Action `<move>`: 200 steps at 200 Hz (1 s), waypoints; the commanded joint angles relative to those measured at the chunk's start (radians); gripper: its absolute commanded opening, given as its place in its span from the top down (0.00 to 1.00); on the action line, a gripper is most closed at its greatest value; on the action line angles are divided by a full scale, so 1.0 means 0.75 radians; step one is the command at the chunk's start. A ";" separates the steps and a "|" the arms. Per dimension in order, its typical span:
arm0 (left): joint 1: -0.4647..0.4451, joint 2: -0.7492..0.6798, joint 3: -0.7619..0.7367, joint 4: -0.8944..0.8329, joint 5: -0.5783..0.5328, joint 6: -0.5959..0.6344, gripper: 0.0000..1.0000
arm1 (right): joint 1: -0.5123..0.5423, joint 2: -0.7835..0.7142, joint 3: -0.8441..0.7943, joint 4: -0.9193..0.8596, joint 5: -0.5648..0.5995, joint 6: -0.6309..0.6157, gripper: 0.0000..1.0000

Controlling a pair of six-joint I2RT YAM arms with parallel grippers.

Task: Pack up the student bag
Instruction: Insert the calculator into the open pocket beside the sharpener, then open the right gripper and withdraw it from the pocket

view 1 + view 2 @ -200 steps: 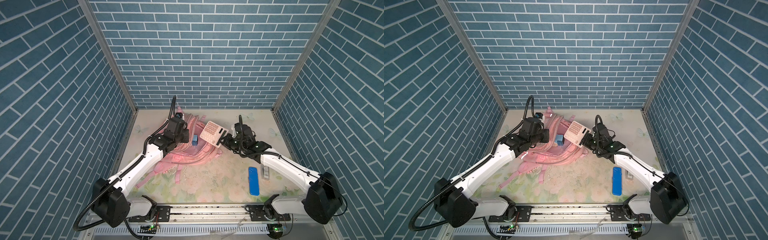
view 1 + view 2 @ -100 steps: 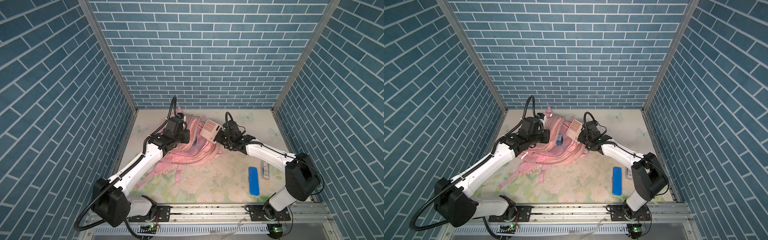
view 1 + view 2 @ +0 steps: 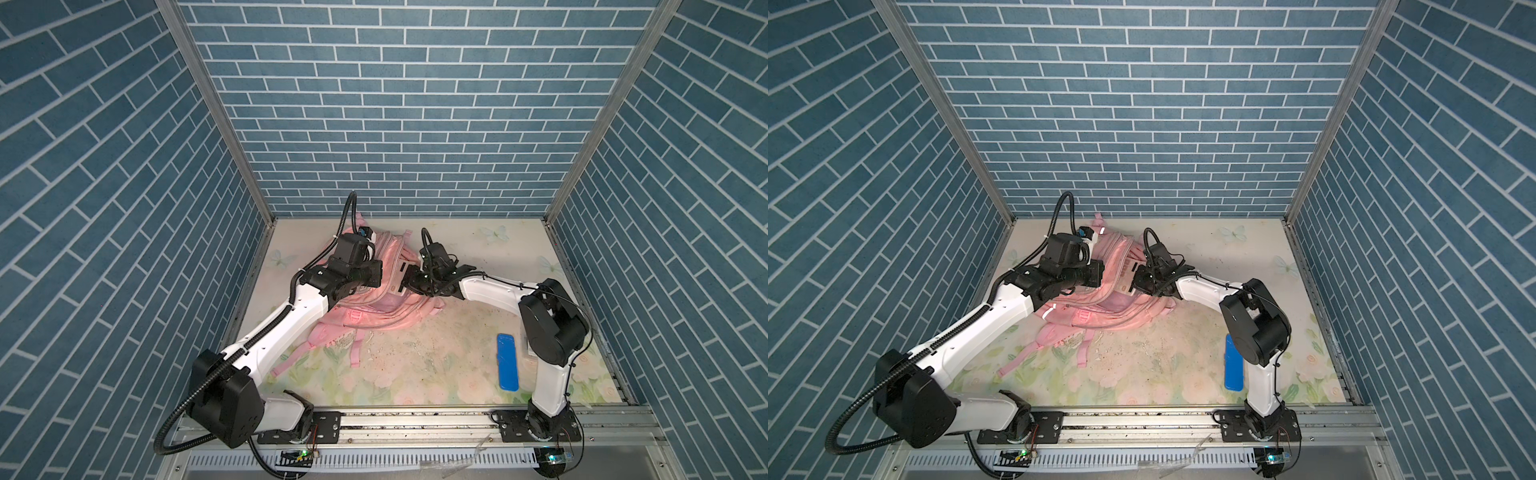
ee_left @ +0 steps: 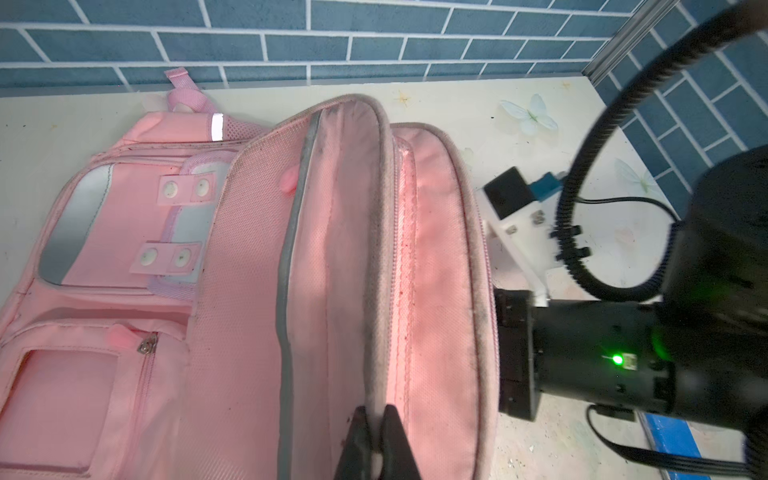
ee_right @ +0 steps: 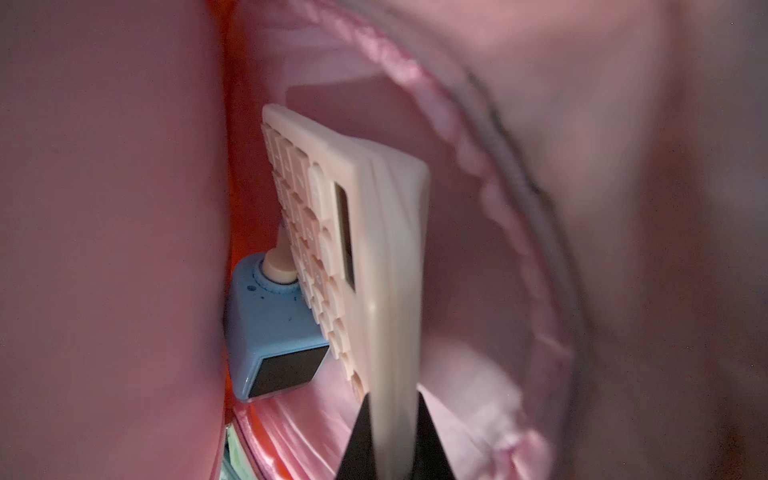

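**A:** Where's the bag?
**B:** The student bag (image 3: 390,309) lies on the flowered table (image 3: 415,374), toward the back wall and left of centre. Its main pocket gapes and its straps trail forward.
**A:** Anything loose?
**B:** A flat blue case (image 3: 508,362) lies well apart from it, by the right arm.
**A:** Grippers?
**B:** The left gripper (image 4: 376,419) is pinched tight on the rim of the bag's open flap. The right gripper (image 5: 392,411) is inside the pocket, fingers narrow on a cream calculator (image 5: 374,232), which is tilted on edge.
**A:** Smaller still?
**B:** A small blue block (image 5: 270,324) sits in the pocket, touching the calculator's keys.
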 commanded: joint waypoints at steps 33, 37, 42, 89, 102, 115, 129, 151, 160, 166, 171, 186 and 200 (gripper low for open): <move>0.002 -0.015 0.033 0.151 0.092 -0.035 1.00 | -0.007 0.183 0.237 -0.044 -0.209 -0.034 0.66; 0.004 -0.019 0.030 0.153 0.095 -0.039 1.00 | -0.012 0.186 0.251 -0.097 -0.186 -0.041 0.61; 0.004 -0.024 0.025 0.156 0.097 -0.042 1.00 | -0.017 0.181 0.261 -0.151 -0.157 -0.050 0.56; 0.006 -0.049 0.031 0.137 0.081 -0.034 1.00 | -0.082 -0.062 0.024 -0.111 -0.068 -0.078 0.27; 0.005 -0.045 0.035 0.136 0.094 -0.047 1.00 | -0.101 -0.126 -0.022 -0.121 -0.062 -0.107 0.25; 0.002 -0.043 0.036 0.135 0.109 -0.065 1.00 | -0.121 -0.191 -0.048 -0.161 -0.045 -0.154 0.24; -0.015 -0.045 0.032 0.142 0.114 -0.094 1.00 | -0.143 -0.271 -0.067 -0.231 -0.003 -0.205 0.24; -0.092 -0.035 0.009 0.196 0.118 -0.168 1.00 | -0.208 -0.420 -0.129 -0.330 0.058 -0.289 0.24; -0.135 -0.020 0.006 0.224 0.112 -0.193 1.00 | -0.256 -0.483 -0.173 -0.349 0.060 -0.317 0.24; -0.162 -0.007 0.012 0.238 0.103 -0.210 1.00 | -0.291 -0.524 -0.211 -0.351 0.043 -0.332 0.25; -0.182 0.006 0.023 0.252 0.090 -0.224 1.00 | -0.323 -0.562 -0.250 -0.345 0.029 -0.341 0.25; -0.234 0.054 0.050 0.300 0.069 -0.265 1.00 | -0.421 -0.663 -0.365 -0.320 -0.012 -0.364 0.26; -0.272 0.108 0.085 0.332 0.046 -0.295 1.00 | -0.499 -0.749 -0.445 -0.315 -0.032 -0.392 0.26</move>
